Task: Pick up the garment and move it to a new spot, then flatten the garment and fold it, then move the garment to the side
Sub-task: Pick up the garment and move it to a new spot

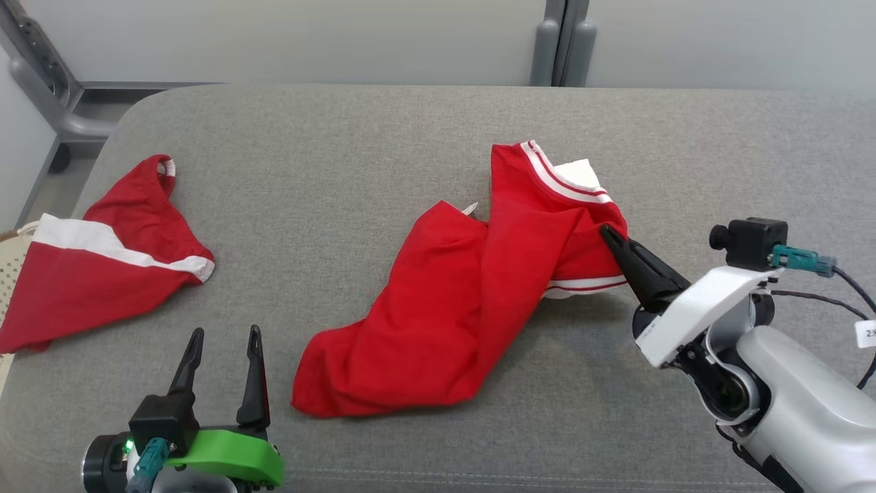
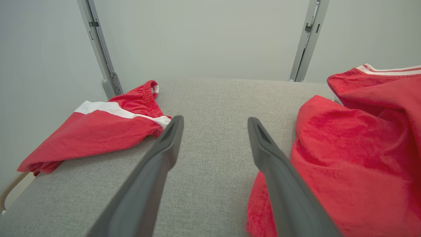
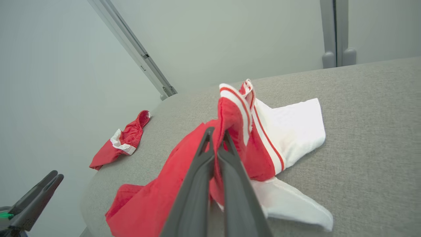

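- The left hand [image 1: 226,331] sits nearest, at about 7 o'clock in the head view. Its two dark fingers are spread wide and point toward 12 o'clock, with nothing between them. It is well above the grey bench [image 1: 356,150].
- In the left wrist view, bare grey fabric shows between that hand's fingers. The red cloth lies just beside the finger on the 3 o'clock side.
- The right arm comes in from about 4 o'clock in the head view. The right hand [image 1: 608,231] points toward 10 o'clock, its fingers pressed together on a fold of the garment [image 1: 465,301].
- In the right wrist view, red cloth is pinched between the two fingertips, and the striped cuff beyond them is raised off the bench.
- The garment is a red shirt with white sleeves and red-and-white striped trim. It lies crumpled near the middle of the bench, running from its hem at about 7 o'clock to its collar end at about 1 o'clock. The right hand holds it at its 3 o'clock edge.
- One white sleeve lies flat on the bench past the grip, and another shows beneath the red cloth.
- A pair of red shorts [image 1: 102,260] with a white stripe lies well apart at 9 o'clock, partly over the bench's edge.
- Farthest off, at 12 o'clock, a grey post [image 1: 558,41] stands against a pale wall.
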Available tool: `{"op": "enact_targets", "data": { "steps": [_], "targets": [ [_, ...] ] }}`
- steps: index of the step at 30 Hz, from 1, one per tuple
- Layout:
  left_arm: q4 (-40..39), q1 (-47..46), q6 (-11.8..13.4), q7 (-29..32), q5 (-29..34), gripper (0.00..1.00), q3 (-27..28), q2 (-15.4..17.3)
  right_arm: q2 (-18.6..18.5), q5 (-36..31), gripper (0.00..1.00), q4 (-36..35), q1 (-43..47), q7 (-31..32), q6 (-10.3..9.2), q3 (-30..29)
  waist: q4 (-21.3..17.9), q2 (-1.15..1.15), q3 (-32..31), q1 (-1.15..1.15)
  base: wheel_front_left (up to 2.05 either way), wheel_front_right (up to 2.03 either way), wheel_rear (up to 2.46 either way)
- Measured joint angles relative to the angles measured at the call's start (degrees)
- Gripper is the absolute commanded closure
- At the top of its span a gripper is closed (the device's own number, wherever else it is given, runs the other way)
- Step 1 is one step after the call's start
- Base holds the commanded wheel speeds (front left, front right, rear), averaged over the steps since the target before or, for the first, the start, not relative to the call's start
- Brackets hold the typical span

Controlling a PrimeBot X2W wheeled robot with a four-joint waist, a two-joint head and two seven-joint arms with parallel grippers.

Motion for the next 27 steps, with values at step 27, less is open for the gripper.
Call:
{"op": "enact_targets", "data": {
  "steps": [27],
  "targets": [
    [-0.32, 1.27, 0.38, 0.00, -0.46, 0.00, -1.40, -0.03, -0.03, 0.02, 1.00, -1.63, 9.83, 9.47, -0.01, -14.90, -1.26, 0.00, -0.86, 0.00, 0.00, 0.00, 0.00]
  ]
}}
